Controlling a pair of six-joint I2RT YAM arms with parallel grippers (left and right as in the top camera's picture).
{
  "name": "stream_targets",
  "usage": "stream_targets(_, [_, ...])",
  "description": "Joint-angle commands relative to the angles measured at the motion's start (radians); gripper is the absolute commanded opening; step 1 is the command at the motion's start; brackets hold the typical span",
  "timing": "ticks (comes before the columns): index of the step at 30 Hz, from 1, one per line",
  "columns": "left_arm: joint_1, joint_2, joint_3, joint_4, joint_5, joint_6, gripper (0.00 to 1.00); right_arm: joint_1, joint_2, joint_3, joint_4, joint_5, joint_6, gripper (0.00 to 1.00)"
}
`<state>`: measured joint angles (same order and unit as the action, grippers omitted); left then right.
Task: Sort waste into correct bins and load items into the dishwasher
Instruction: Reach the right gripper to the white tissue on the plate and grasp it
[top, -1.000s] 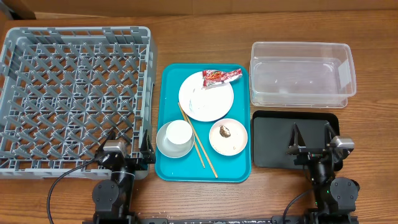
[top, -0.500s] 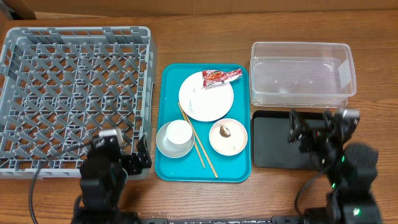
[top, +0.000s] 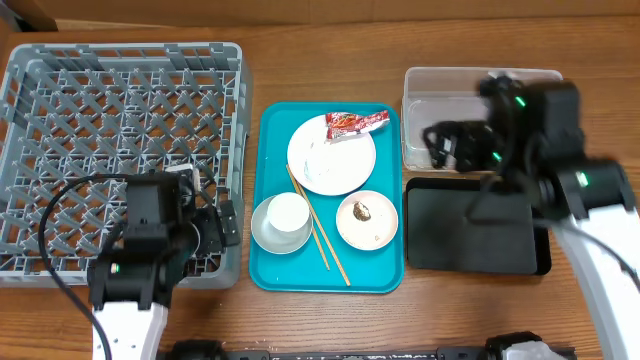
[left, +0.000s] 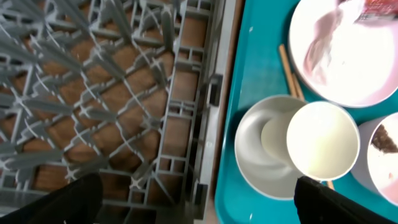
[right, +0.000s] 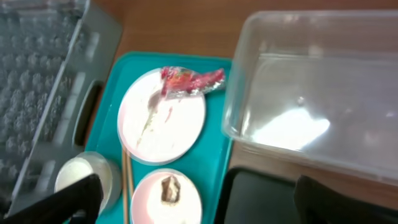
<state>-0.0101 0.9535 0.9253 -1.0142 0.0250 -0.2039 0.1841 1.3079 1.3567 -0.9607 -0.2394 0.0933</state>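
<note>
On the teal tray (top: 385, 270) lie a white plate (top: 331, 160) with the red-and-silver wrapper (top: 355, 122) on its far rim, a white bowl (top: 262, 232) holding a small white cup (top: 288, 212), wooden chopsticks (top: 320, 232), and a small pinkish dish (top: 372, 228) with a brown scrap (top: 362, 211). The grey dish rack (top: 120, 140) stands at the left. The clear tub (top: 520, 105) and black tray (top: 470, 245) stand at the right. My left gripper (top: 215, 208) is open and empty over the rack's near right corner, next to the bowl (left: 264, 162). My right gripper (top: 440, 140) is open and empty above the tub's left end, facing the plate (right: 163, 118).
The teal tray sits between the rack and the two bins. Bare wooden table (top: 330, 55) runs behind everything and along the front edge. Black cables trail from the left arm over the rack's near side.
The right arm rose from the front edge and moved away from it. The left gripper stayed at the rack's near right corner. The right gripper swung over the black tray to the tub's left end.
</note>
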Motion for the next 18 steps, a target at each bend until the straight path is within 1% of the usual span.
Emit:
stream_targets(1, [-0.003, 0.041, 0.034, -0.024, 0.002, -0.003, 1.00, 0.042, 0.100, 0.127, -0.037, -0.021, -0.028, 1.00])
stream_targets(3, [-0.003, 0.053, 0.034, -0.027, 0.002, -0.003, 1.00, 0.048, 0.135, 0.125, -0.007, -0.090, 0.021, 1.00])
stream_targets(5, [-0.003, 0.056, 0.034, -0.027, 0.000, -0.003, 1.00, 0.054, 0.172, 0.125, 0.050, -0.190, 0.035, 0.99])
stream_targets(8, [-0.003, 0.056, 0.034, -0.023, -0.003, -0.003, 1.00, 0.089, 0.216, 0.125, 0.124, -0.198, 0.034, 0.99])
stream_targets(10, [-0.003, 0.055, 0.034, -0.023, -0.005, -0.003, 1.00, 0.144, 0.249, 0.125, 0.167, -0.142, 0.034, 0.99])
stream_targets(12, [-0.003, 0.056, 0.034, -0.026, -0.019, -0.003, 1.00, 0.209, 0.283, 0.125, 0.191, -0.034, 0.035, 0.97])
stream_targets(15, [0.002, 0.055, 0.035, -0.035, -0.052, -0.051, 1.00, 0.293, 0.338, 0.125, 0.208, 0.098, 0.042, 0.97])
stream_targets(16, [0.015, 0.055, 0.037, -0.041, -0.051, -0.059, 1.00, 0.327, 0.373, 0.125, 0.214, 0.145, 0.067, 0.97])
stream_targets(18, [0.045, 0.056, 0.045, -0.056, -0.058, -0.057, 1.00, 0.357, 0.412, 0.125, 0.224, 0.165, 0.092, 0.97])
